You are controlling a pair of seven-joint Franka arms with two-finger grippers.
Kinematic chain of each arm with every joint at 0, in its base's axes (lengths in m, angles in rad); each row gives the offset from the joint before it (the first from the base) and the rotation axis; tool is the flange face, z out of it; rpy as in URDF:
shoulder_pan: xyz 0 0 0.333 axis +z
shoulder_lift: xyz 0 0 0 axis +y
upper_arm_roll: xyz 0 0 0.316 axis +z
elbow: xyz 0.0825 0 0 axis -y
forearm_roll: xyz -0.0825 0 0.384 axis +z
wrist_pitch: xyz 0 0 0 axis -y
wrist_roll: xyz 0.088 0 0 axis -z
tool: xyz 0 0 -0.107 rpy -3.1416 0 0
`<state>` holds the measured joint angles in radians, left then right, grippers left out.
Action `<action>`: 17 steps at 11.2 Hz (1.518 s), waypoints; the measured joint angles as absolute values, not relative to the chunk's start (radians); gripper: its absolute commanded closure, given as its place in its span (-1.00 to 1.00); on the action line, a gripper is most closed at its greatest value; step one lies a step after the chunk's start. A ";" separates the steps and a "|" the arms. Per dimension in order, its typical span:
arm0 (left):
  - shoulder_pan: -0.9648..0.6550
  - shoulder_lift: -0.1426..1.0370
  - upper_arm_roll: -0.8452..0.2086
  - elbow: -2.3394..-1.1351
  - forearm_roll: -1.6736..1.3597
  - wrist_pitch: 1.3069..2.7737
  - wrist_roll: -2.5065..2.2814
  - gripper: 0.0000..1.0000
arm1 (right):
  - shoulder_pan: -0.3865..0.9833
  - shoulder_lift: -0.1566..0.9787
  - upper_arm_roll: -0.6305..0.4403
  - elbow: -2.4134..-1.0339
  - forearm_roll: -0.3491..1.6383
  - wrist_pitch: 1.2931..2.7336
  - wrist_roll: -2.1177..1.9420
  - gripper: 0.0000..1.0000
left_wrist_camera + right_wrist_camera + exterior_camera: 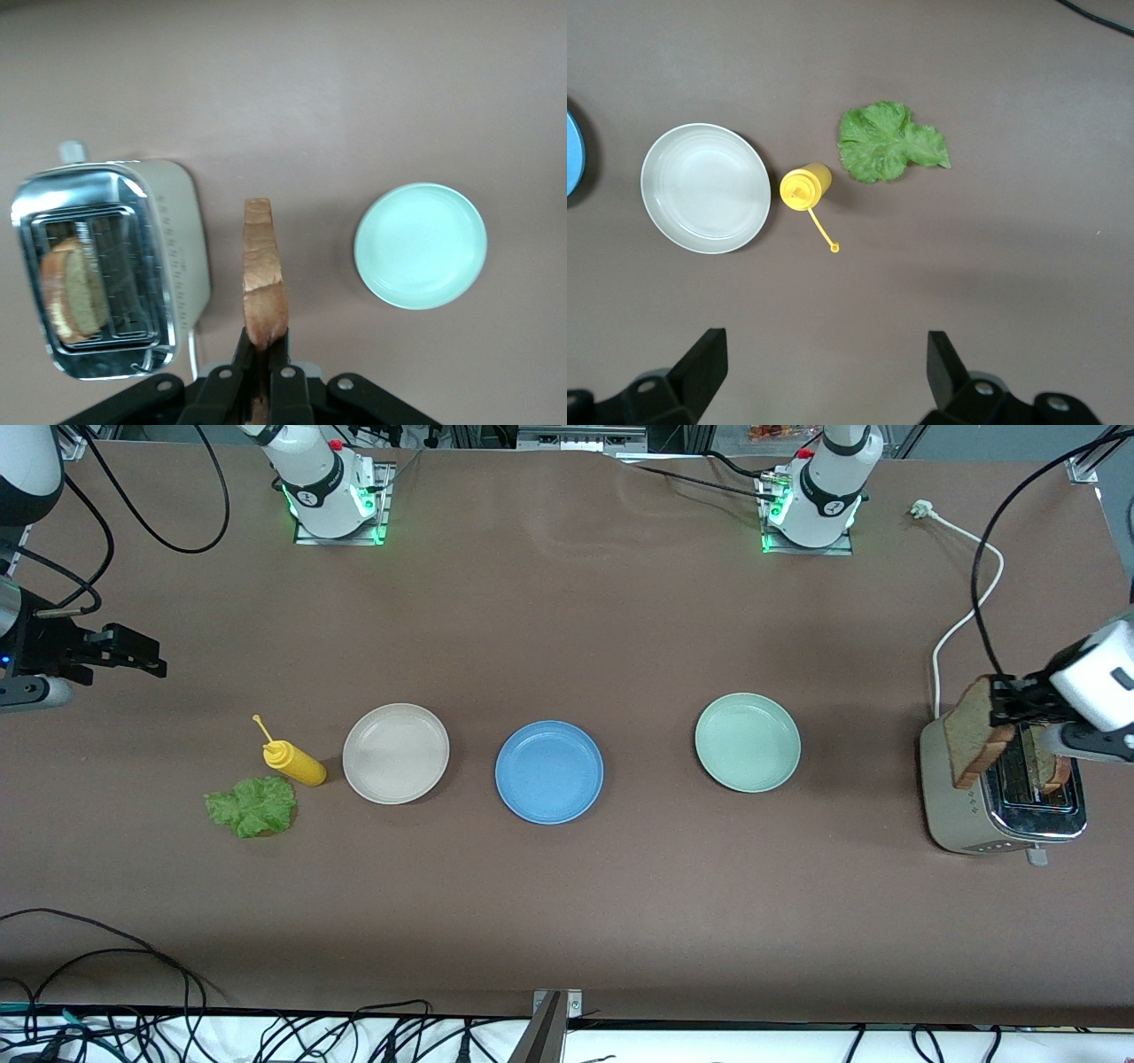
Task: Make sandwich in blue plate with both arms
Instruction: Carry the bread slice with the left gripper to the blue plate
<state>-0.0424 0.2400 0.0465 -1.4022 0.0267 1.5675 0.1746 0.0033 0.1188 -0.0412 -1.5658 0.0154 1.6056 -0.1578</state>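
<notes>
At the right arm's end of the counter (567, 921), the right gripper (133, 651) waits in the air, jaws spread wide and empty. Below it lie the lettuce (252, 806), a yellow bottle (295, 763) and a beige plate (396, 753). The blue plate (549, 771) sits mid-counter, bare, with a green plate (748, 742) toward the left arm's end. There, one bread slice (973, 732) is held on edge above the toaster (952, 797), clamped at its crust by the left gripper (264, 376), jaws together on it. A second slice (75, 288) rests in the slot. The held slice is best carried level over the green plate, then laid flat at the blue plate's centre.
</notes>
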 measured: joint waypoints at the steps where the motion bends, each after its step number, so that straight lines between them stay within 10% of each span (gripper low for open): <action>1: -0.045 0.240 0.012 -1.402 0.027 1.546 0.171 1.00 | 0.003 0.119 -0.041 -1.566 0.015 1.606 -0.158 -1.00; 12: -0.075 0.280 -0.456 -1.409 0.000 1.474 -0.289 1.00 | 0.003 0.119 -0.041 -1.566 0.015 1.606 -0.158 -1.00; 17: -0.089 0.402 -0.490 -1.407 -0.174 1.675 -0.347 1.00 | 0.004 0.119 -0.041 -1.566 0.015 1.606 -0.158 -1.00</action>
<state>-0.0890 0.4022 -0.4899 -1.4066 -0.1735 1.6748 -0.3473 0.0036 0.1192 -0.0405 -1.5659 0.0154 1.6057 -0.1578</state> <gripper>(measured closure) 0.912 0.000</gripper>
